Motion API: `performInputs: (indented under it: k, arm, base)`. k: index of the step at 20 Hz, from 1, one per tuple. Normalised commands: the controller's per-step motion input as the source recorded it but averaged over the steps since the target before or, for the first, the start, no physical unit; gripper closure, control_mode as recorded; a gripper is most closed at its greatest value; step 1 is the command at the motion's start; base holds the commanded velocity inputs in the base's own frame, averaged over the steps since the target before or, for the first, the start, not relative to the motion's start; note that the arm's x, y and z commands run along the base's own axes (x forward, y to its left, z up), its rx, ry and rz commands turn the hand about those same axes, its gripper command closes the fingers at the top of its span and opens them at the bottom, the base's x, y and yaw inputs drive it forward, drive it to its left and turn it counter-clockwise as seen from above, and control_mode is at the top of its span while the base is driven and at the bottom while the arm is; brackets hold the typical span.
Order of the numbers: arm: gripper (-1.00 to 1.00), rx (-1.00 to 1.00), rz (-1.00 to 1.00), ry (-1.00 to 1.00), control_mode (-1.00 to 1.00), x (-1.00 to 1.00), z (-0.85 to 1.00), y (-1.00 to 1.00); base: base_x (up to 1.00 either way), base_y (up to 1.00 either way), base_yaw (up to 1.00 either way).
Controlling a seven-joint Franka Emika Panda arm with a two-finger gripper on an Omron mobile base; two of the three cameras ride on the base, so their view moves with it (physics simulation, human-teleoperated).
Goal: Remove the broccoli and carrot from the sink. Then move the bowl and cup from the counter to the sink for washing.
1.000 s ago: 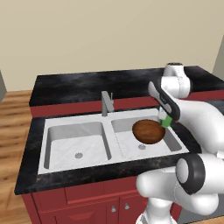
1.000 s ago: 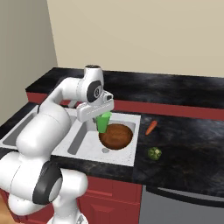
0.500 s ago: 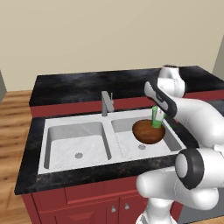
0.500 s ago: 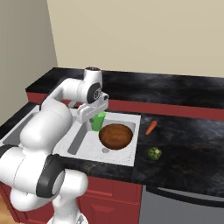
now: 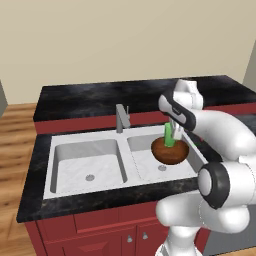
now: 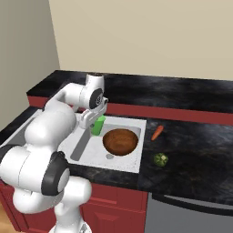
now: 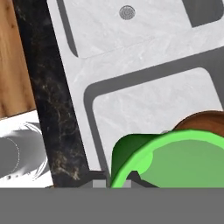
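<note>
Jaws pinch tapered green cup (image 6: 98,125) beside round wood-look bowl (image 6: 120,141).

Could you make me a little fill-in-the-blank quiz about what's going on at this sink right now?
1. The gripper is shut on the green ___.
2. The brown bowl sits in the sink's ___ basin, as seen from the robot.
3. The carrot and broccoli lie on the black ___.
4. The grey faucet stands at the sink's back, between the two ___.

Missing words: cup; right; counter; basins
</note>
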Motion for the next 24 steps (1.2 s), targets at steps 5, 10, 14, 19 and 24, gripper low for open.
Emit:
performInputs:
  k: [5, 10, 14, 19, 24]
  arm:
    - [1.0, 0.0, 0.09, 0.0, -1.0, 0.21, -0.26, 0.18]
    - [1.0, 0.0, 0.06, 0.0, -1.0, 0.19, -0.26, 0.16]
    - [1.0, 0.0, 0.01, 0.0, -1.0, 0.21, -0.32, 0.17]
    - [1.0, 0.0, 0.0, 0.0, -1.0, 0.24, -0.31, 0.12]
    - [1.0, 0.0, 0.0, -0.01, -1.0, 0.24, -0.3, 0.11]
  base:
    - [0.0, 0.0, 0.0]
    - [0.0, 0.0, 0.0]
    - [0.0, 0.0, 0.0]
    - [0.0, 0.0, 0.0]
    - [0.0, 0.0, 0.0]
